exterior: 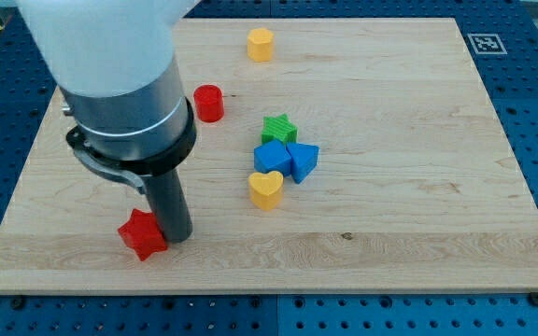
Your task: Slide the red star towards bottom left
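Note:
The red star [141, 234] lies on the wooden board [390, 215] near its bottom left corner. My tip [176, 237] rests on the board right beside the star, touching its right side. The dark rod rises from there into the large grey and white arm body at the view's top left, which hides part of the board behind it.
A red cylinder [208, 103] stands above the rod. A yellow hexagon block [261, 44] is near the top edge. A cluster sits mid-board: green star [278, 128], blue block [272, 156], blue triangle [303, 160], yellow heart [266, 189]. The board's bottom edge is close to the star.

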